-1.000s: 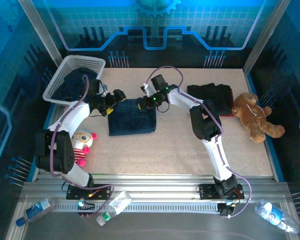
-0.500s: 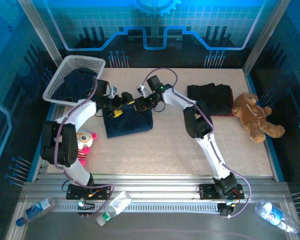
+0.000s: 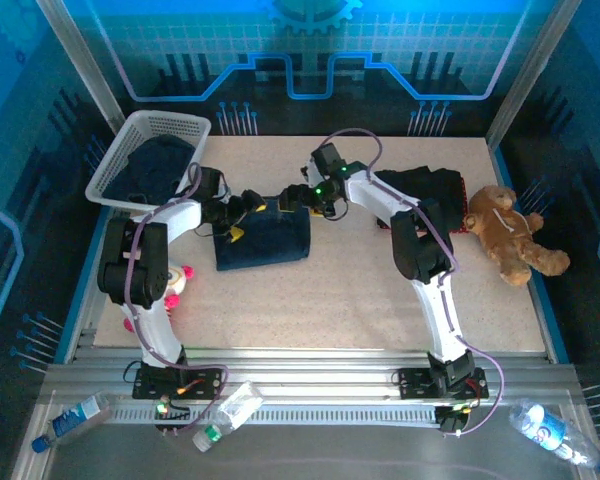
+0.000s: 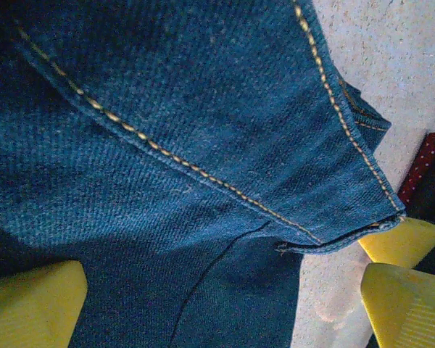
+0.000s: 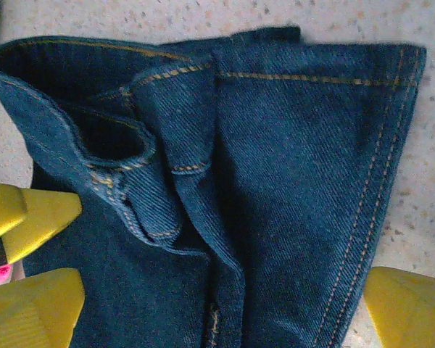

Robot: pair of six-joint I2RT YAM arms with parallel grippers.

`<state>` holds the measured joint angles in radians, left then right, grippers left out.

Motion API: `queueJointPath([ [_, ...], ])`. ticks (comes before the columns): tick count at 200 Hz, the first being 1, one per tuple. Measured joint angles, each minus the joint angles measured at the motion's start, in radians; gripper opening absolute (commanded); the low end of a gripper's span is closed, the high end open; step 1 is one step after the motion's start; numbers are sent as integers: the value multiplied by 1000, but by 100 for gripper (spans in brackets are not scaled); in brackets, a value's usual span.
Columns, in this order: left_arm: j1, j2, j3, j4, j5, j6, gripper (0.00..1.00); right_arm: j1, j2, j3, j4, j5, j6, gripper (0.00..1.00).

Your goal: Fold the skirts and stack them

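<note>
Lying under left gripper (image 3: pixel 245 215) and right gripper (image 3: pixel 288 197), both released, is one denim skirt (image 3: pixel 265 242); one dark skirt (image 3: pixel 158 160) fills the basket (image 3: pixel 195 125), one black skirt (image 3: pixel 430 190) sits apart

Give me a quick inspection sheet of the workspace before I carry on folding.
Surface: speckled table, no spill seen.
Job's things: folded denim skirt at centre; black skirt on the red dotted skirt at right; dark cloth in the white basket.
Clutter: teddy bear at right; plush toy beside the left arm; water bottles on the near rail.
Grippers: left gripper and right gripper both open over the denim skirt.
Cables: purple cables along both arms, no snag seen.
Surroundings: blue enclosure walls.
</note>
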<state>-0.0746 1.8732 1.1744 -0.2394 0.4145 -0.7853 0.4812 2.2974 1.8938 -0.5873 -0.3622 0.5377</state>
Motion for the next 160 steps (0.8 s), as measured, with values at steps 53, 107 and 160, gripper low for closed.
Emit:
queueJointPath([
  [53, 0, 6, -6, 18, 1, -4, 99, 3, 1, -37, -26, -57, 43, 100],
  [107, 0, 8, -6, 22, 2, -11, 99, 33, 3, -72, 3, -81, 82, 100],
  [160, 0, 9, -6, 26, 2, -11, 99, 35, -68, -179, 55, 33, 137, 100],
])
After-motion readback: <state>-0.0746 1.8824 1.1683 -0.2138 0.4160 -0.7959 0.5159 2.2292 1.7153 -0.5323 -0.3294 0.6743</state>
